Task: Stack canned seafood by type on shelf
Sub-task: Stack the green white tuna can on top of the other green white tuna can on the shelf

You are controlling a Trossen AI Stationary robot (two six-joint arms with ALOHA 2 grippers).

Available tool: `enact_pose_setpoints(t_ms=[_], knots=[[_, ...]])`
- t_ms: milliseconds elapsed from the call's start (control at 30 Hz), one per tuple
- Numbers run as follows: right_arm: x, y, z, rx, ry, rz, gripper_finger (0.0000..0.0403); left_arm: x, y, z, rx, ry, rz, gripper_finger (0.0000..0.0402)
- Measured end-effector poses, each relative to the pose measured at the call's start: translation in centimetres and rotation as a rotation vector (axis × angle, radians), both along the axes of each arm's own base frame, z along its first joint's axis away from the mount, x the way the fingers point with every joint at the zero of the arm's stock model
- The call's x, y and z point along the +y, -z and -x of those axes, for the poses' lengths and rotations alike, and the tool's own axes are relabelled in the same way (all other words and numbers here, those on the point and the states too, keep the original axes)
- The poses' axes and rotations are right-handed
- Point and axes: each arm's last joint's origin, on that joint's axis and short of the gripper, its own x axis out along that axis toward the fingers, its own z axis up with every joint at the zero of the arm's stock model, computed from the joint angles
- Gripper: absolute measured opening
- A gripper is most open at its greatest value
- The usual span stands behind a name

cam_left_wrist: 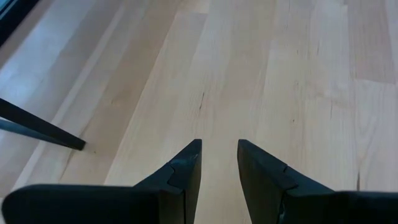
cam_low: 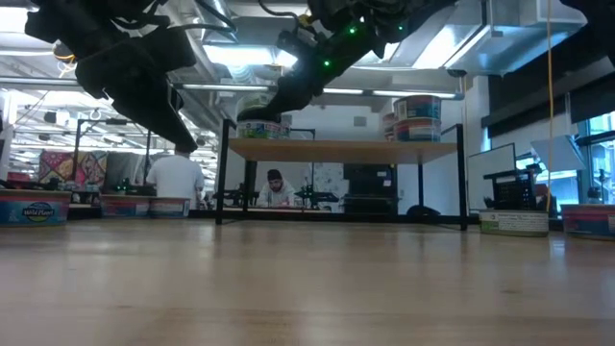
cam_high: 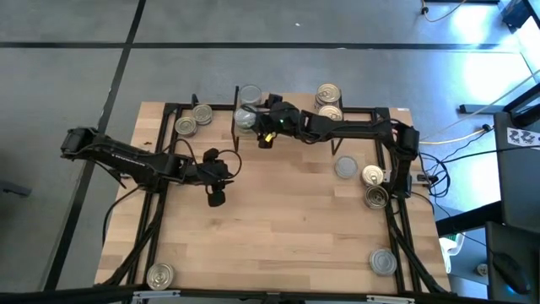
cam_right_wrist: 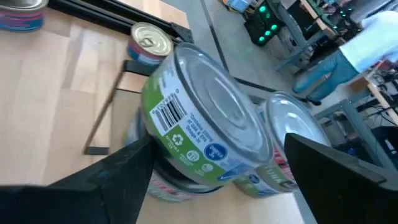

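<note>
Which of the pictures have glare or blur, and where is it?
High view: blue-white glare on the floor at upper right. Low view: the near table is blurred; ceiling lights glare behind the shelf. Right wrist view: the green-label can is slightly blurred.

We see a light-wood desk (cam_high: 278, 219) standing on a grey floor (cam_high: 253, 59) crossed by dark lines. Beyond its far edge, two people sit in a bright workshop: one in a white shirt (cam_low: 178, 178), back turned, another (cam_low: 276, 189) bent over a bench. Cables (cam_high: 456, 135) trail beside the desk.
</note>
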Motion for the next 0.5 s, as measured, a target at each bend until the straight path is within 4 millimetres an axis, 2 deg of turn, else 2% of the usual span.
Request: enact_pose_setpoints(t_ms=[233,500], knots=[[-0.21,0.06,0.16,-0.009,0.094,-0.01,0.0353,0.0,-0.01,-0.01,0.0,0.0,0.0,0.01],[-0.16,0.24,0.24,0.018,0.094,-0.001,0.0353,0.0,-0.01,-0.01,-0.001,-0.002,0.002,0.01]])
